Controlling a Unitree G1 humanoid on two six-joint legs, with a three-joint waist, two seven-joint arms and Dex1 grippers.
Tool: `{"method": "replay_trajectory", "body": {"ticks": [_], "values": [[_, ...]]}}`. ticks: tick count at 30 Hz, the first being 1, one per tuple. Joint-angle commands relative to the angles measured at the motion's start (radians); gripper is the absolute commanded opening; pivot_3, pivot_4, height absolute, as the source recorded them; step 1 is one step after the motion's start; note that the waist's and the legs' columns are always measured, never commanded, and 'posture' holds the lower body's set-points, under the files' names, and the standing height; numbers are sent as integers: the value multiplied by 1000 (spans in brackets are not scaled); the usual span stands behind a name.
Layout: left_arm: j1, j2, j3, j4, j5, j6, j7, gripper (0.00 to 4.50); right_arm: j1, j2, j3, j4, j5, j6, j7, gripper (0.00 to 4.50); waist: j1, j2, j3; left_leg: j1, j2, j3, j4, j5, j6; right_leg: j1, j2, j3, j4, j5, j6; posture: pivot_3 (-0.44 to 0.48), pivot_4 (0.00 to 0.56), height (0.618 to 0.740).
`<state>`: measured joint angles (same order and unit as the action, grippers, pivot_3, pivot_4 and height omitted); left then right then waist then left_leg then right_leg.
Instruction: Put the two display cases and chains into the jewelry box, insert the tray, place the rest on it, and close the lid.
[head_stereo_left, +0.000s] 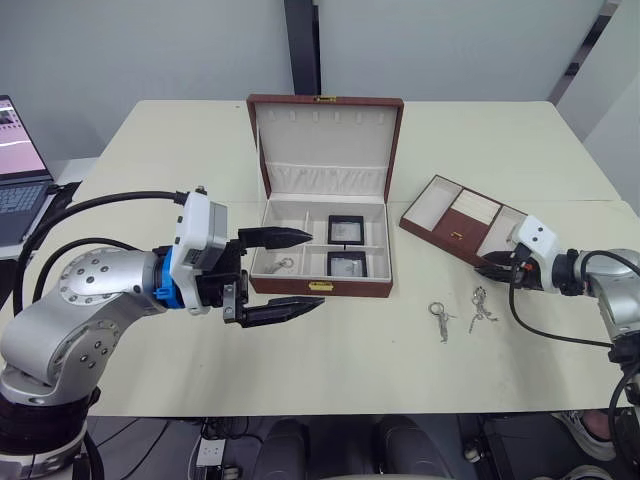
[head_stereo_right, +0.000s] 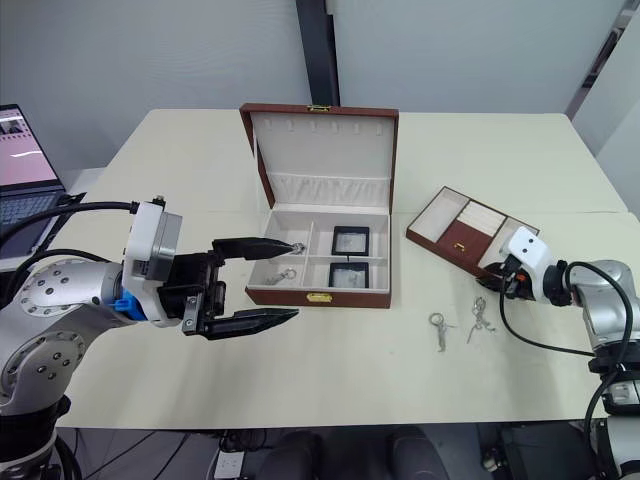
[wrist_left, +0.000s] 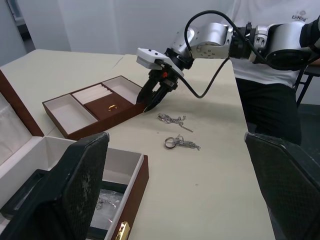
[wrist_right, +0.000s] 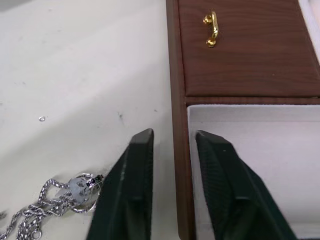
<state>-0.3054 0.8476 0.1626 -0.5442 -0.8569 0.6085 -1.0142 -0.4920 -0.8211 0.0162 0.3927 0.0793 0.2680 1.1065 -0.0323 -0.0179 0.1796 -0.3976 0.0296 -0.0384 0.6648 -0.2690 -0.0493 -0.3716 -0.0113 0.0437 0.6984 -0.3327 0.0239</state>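
The jewelry box (head_stereo_left: 320, 286) stands open at the table's middle, its lid (head_stereo_left: 325, 130) upright. Both display cases (head_stereo_left: 347, 229) (head_stereo_left: 348, 264) lie in its right compartments. A chain (head_stereo_left: 283, 266) rests in the front left compartment. My left gripper (head_stereo_left: 318, 268) hovers wide open and holds nothing at the box's front left corner. The tray (head_stereo_left: 440, 242) lies on the table right of the box. My right gripper (wrist_right: 172, 137) straddles the tray's near wall (wrist_right: 176, 75), one finger inside and one outside, narrowly open with small gaps showing. Two loose chains (head_stereo_left: 441, 320) (head_stereo_left: 481, 308) lie in front of the tray.
A laptop (head_stereo_left: 18, 170) sits off the table's left edge. A person in a white shirt (wrist_left: 265, 30) stands beyond the right arm. Bare tabletop stretches in front of the box.
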Motion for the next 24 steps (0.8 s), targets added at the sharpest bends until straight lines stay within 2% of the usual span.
{"method": "replay_trajectory", "body": {"ticks": [1, 3, 10, 14, 19, 24], "values": [[-13, 2, 8, -17, -8, -4, 3, 4500, -24, -12, -7, -18, 3, -11, -4, 406, 0, 0, 0, 0, 0, 0, 0, 0, 0, 0, 0, 0, 0, 0, 0, 0, 150, 740], [-10, -1, 11, -16, -1, -12, 5, 4500, -28, -14, -6, -14, 3, -13, -6, 36, 0, 0, 0, 0, 0, 0, 0, 0, 0, 0, 0, 0, 0, 0, 0, 0, 150, 740], [1, 15, 36, 6, -4, 6, 15, 4500, -26, -42, -31, -52, 26, 13, 13, 36, 0, 0, 0, 0, 0, 0, 0, 0, 0, 0, 0, 0, 0, 0, 0, 0, 150, 740], [19, 39, 74, 21, -11, 18, 8, 4500, 15, -101, -65, -129, 55, 65, 43, 36, 0, 1, 0, 0, 0, 0, 0, 0, 0, 0, 0, 0, 0, 0, 0, 0, 150, 740], [81, 72, 127, 23, 3, 13, -6, 4500, 142, -217, -134, -309, 115, 168, 91, 36, 3, 1, 1, -1, 0, 0, 0, 0, 0, -1, 0, 0, -1, 0, 0, 0, 150, 740], [129, 85, 167, 5, 1, 28, 25, 4500, 349, -352, -314, -563, 200, 283, 170, 36, 5, 3, 2, -1, 0, -1, 0, 0, 0, 0, -1, 0, -1, 0, 0, 0, 150, 740]]}}
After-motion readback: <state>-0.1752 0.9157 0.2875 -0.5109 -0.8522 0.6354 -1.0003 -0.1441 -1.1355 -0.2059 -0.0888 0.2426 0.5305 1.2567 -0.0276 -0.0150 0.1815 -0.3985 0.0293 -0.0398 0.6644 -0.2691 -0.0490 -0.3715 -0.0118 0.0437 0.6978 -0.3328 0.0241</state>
